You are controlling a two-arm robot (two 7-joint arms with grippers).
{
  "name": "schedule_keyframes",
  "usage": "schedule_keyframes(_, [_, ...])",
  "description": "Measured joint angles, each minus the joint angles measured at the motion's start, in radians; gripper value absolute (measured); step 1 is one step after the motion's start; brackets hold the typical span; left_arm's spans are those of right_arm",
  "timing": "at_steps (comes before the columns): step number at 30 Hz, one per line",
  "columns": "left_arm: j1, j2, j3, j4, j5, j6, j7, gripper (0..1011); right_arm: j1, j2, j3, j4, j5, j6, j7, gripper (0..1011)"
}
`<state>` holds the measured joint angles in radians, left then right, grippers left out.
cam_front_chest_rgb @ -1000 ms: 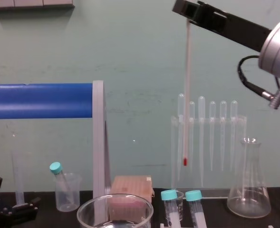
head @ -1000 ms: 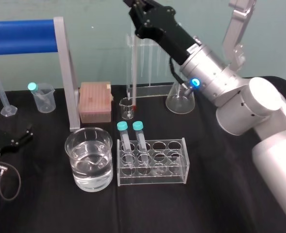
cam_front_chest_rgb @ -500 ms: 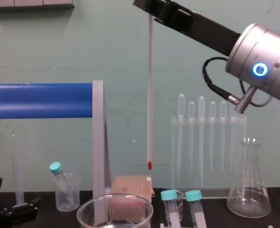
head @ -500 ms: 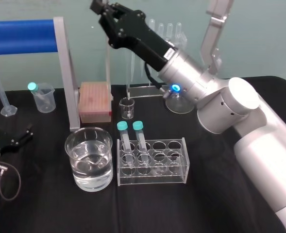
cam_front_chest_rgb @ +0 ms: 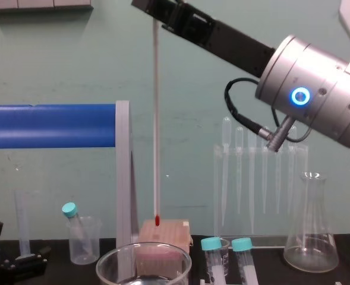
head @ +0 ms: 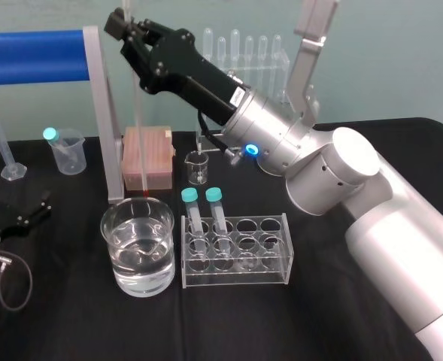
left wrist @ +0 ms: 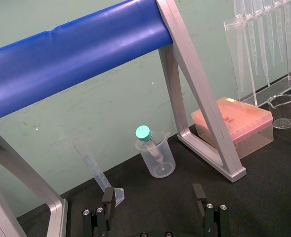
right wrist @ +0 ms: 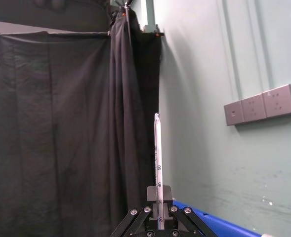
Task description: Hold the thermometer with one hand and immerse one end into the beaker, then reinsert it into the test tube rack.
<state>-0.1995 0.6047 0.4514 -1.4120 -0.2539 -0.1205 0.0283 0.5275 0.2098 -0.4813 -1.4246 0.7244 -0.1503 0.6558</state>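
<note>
The thermometer point(head: 137, 120) hangs upright, a thin whitish rod with a red tip, and my right gripper point(head: 125, 28) is shut on its upper part. Its tip hovers just above the far rim of the beaker point(head: 119, 259), a wide clear glass holding water. From the chest view the thermometer point(cam_front_chest_rgb: 156, 130) ends above the beaker rim point(cam_front_chest_rgb: 112, 259), below the right gripper point(cam_front_chest_rgb: 155, 14). The right wrist view has the thermometer point(right wrist: 157, 158) pinched between the fingers point(right wrist: 166, 193). The clear test tube rack point(head: 277, 259) stands right of the beaker. My left gripper point(left wrist: 154, 202) rests open at the table's left.
A blue bar on a grey frame point(head: 101, 113) stands just left of the thermometer. Behind the beaker lie a pink tip box point(head: 146, 154) and a small glass beaker point(head: 197, 167). Two teal-capped tubes point(head: 214, 207) sit in the rack. A pipette stand point(head: 247, 56) and conical flask point(cam_front_chest_rgb: 310, 237) stand at the back.
My right arm has swung left with the thermometer, from in front of the pipette stand to above the beaker's far rim.
</note>
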Motion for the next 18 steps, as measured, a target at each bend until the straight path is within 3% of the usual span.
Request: schedule_keyframes(18, [0.000,0.000,0.000,0.000,0.000,0.000,0.000,1008,0.034,-0.028,-0.078,0.139,0.004,-0.028,0.053,57])
